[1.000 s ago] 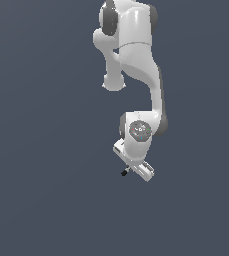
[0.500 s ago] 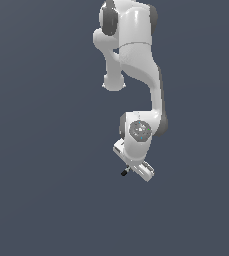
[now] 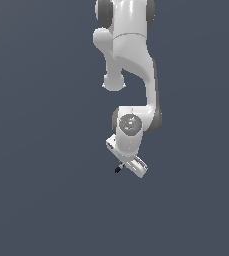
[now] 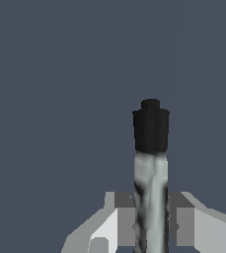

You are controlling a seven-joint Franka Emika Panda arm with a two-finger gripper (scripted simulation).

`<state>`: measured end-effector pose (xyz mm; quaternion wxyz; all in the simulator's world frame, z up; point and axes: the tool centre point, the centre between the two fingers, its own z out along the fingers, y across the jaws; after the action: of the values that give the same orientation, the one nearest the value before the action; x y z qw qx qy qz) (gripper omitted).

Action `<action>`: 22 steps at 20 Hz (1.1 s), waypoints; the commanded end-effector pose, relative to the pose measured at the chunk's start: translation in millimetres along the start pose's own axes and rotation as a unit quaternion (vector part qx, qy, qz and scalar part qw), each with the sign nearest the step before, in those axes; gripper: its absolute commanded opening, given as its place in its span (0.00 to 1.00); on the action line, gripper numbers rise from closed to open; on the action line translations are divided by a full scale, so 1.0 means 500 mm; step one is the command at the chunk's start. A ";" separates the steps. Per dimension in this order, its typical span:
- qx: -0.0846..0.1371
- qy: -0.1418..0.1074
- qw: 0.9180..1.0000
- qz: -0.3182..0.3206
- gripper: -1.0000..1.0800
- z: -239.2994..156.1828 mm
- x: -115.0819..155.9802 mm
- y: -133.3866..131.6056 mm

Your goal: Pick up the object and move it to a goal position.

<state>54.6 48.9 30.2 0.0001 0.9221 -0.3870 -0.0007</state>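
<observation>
When you look from the exterior view, the white robot arm (image 3: pixel 131 65) hangs down from the top edge of the picture. Its hand (image 3: pixel 127 162) is at the low end, near the middle. A tiny rod (image 3: pixel 118 168) pokes out from under the hand, toward the exterior view's left. Its black tip is the part you can see best. All around the arm is plain dark grey-blue, with lots of open room on both sides and below. No edge of a bench can be seen.

From the wrist view, the rod (image 4: pixel 151 188) is close up. It has a light grey shaft with a black tip at the far end. The two grey fingers (image 4: pixel 126 222) sit tight against the shaft, one on each side, so the hand is closed on the rod and holds it. Past the tip is only the same plain dark colour.
</observation>
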 end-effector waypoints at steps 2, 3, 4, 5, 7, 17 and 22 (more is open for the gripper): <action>0.001 0.000 1.000 0.001 0.00 -0.035 0.028 0.046; 0.001 0.000 1.000 0.001 0.00 -0.047 0.038 0.062; 0.001 0.000 1.000 0.001 0.00 -0.061 0.049 0.081; 0.001 0.000 1.000 0.001 0.00 -0.075 0.060 0.099; 0.001 0.000 1.000 0.001 0.00 -0.103 0.083 0.137; 0.001 0.000 1.000 0.001 0.00 -0.243 0.196 0.319; 0.001 0.000 1.000 0.001 0.00 -0.303 0.247 0.394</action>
<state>3.6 -165.2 173.1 -0.0007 0.9214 -0.3885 0.0000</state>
